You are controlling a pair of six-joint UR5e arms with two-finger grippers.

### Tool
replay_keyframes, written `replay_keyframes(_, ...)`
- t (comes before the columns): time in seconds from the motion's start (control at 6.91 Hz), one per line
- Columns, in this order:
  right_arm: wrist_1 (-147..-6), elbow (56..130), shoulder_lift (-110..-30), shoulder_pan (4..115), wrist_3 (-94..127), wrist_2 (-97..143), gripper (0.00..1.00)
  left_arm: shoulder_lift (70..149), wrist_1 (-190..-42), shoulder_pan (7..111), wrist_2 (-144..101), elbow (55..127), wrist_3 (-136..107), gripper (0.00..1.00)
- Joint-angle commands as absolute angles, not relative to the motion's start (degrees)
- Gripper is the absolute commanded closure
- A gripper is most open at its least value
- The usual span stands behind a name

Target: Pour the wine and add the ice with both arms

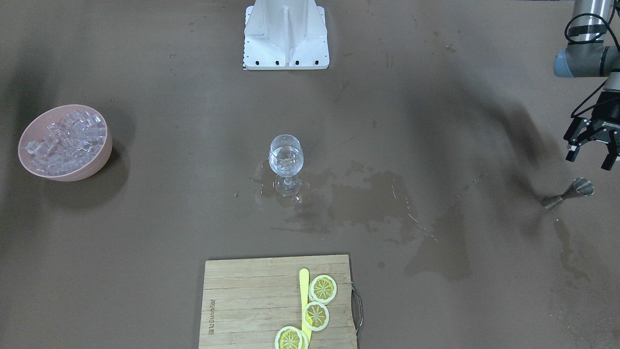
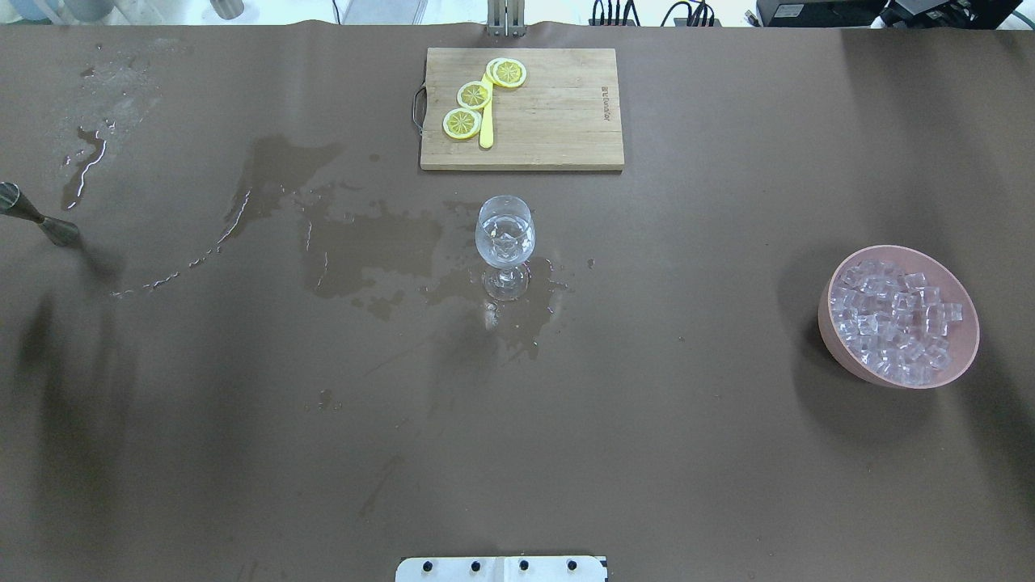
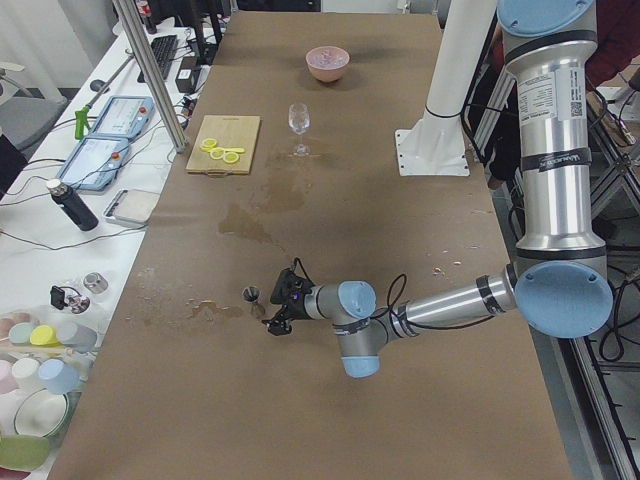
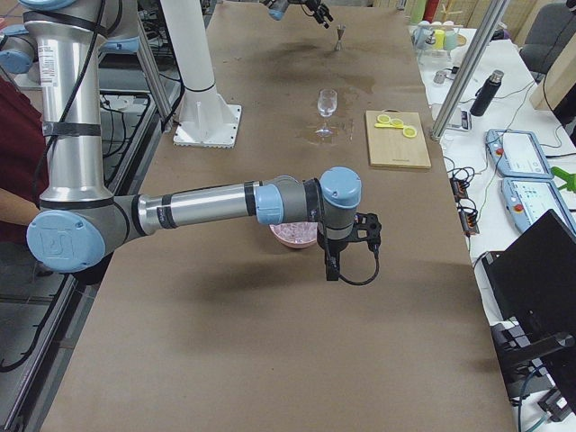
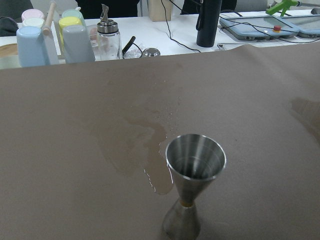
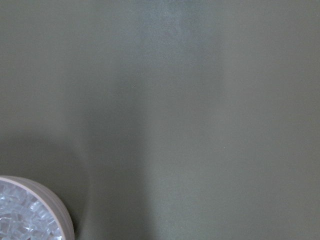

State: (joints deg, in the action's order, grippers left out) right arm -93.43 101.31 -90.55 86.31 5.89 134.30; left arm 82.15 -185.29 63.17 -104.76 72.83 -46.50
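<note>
A wine glass point(image 1: 286, 160) stands mid-table with clear wine point(image 1: 286, 166) in its bowl. At the table's end a steel jigger point(image 1: 569, 194) stands upright on the mat. Just behind it hovers my left gripper point(image 1: 590, 159), open with nothing between its fingers. The left wrist view looks down into the jigger point(image 5: 195, 162). Ice point(image 2: 897, 317) fills a pink bowl point(image 2: 841, 339) at the other end. My right gripper point(image 4: 353, 243) hangs beside that bowl; I cannot tell whether it is open or shut. The bowl's rim point(image 6: 56, 206) shows in the right wrist view's corner.
A wooden cutting board point(image 2: 558, 121) with lemon slices point(image 2: 474, 94) and a yellow knife lies beyond the glass. Wet patches point(image 2: 364, 250) spread between glass and jigger. The white base plate point(image 1: 286, 36) sits at the robot's edge. Cups and bottles point(image 5: 65, 35) crowd a side table past the jigger.
</note>
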Motion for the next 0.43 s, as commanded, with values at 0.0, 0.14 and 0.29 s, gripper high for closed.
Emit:
replay_keyframes(0.0, -93.4, 101.3, -90.6, 86.3, 5.9, 134.4, 0.0, 85.7, -169.1, 74.0, -119.6, 78.7, -46.1, 0.02)
replay_keyframes(0.14, -93.4, 101.3, -90.5, 86.3, 5.9, 134.3, 0.0, 88.5, -162.1, 79.1, -126.5, 80.1, -45.8, 0.02)
replay_keyframes(0.29, -93.4, 101.3, -90.6, 86.3, 5.9, 134.4, 0.0, 88.9, -157.3, 81.0, -130.7, 82.1, -45.7, 0.02)
